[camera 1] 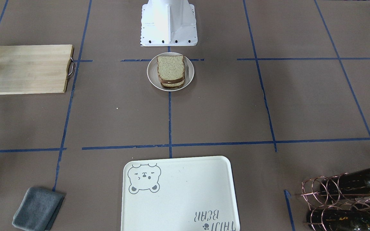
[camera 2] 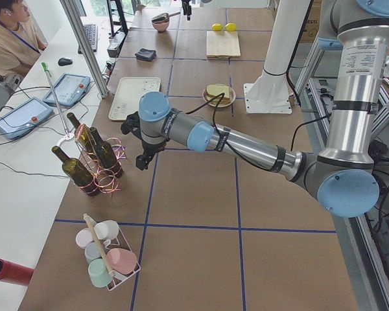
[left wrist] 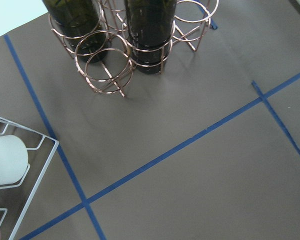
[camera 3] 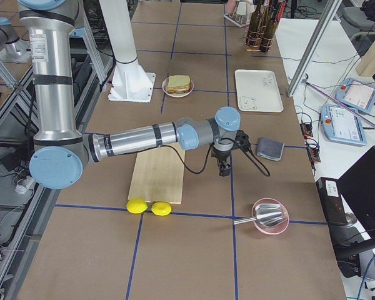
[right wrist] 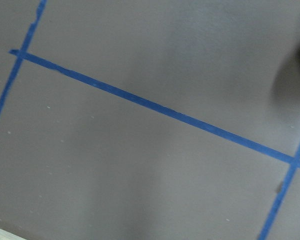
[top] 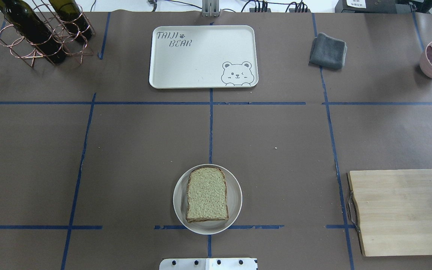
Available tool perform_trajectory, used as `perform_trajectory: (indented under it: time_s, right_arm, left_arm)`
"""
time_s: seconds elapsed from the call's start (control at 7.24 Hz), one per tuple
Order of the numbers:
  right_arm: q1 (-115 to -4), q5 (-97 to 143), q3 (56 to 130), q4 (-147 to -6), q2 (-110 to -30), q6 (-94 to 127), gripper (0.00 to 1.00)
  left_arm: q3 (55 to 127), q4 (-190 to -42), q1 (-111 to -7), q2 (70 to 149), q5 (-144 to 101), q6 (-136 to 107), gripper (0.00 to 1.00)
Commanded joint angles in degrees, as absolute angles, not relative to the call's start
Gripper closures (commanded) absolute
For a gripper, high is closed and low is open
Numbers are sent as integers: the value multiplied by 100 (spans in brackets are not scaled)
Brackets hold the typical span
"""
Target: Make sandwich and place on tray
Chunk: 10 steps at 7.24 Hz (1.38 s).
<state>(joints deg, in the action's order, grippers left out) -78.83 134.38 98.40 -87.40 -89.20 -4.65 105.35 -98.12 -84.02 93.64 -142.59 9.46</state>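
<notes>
The tray [camera 1: 178, 192] lies closest to the front-facing camera, at the desk [top: 126, 150] edge on the operators' side, and nothing rests on it. The sandwich [top: 206, 195] sits on a round white plate [top: 234, 187] just in front of the robot's base. Both slices are stacked, with a sliver of white showing between them in the front-facing view, so the assembling looks done and the carry to the tray is the step in hand.

Read as a clock on the overhead view, the tray is at 12 o'clock from the sandwich, well apart, with bare desk between. The sandwich's long axis runs 12 to 6, its rounded crust towards 12. The tray's long axis runs 9 to 3.

Neither arm is over the plate. The left end effector [camera 2: 142, 161] hangs above the desk near the wine bottles [top: 32, 33], at about 10 o'clock from the sandwich. The right end effector [camera 3: 223, 170] hangs between the cutting board [top: 403, 210] and the grey cloth [top: 327, 56], at about 2 o'clock. Both are well apart from the sandwich. The right one looks slightly nearer, though the side views make that uncertain.

Each end effector touches nothing and seems to carry nothing. Whether the fingers are spread or closed I cannot tell, since only the side views show them properly and the wrist cameras show only desk.
</notes>
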Motion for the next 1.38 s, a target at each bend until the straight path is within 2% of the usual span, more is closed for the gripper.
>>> perform_trajectory:
  time_s: [0.0,0.41,0.69,0.97,1.11,1.24]
  right_arm:
    - [-8787,13430,9527,-9035,-9331,-1396,0]
    - [-9026,13368,9598,-9009,-9589,-1205,0]
    - [-9026,13377,9633,-9000,-9571,-898,0]
    - [-9026,13377,9633,-8991,-9554,-896,0]
    - [-9026,13377,9642,-8991,-9554,-896,0]
    - [-9026,13377,9633,-8991,-9554,-914,0]
  left_arm:
    - [10660,-10764,-7502,9334,-14335,-263,0]
    - [11476,-12168,-5152,9386,-13251,-4705,0]
    - [11619,-12331,-3576,9859,-12038,-6836,0]
    - [11515,-12331,-2256,10220,-10536,-7986,0]
    - [11218,-12340,-1989,10465,-10190,-8155,6]
    - [10667,-12409,-1717,10868,-9891,-8478,25]
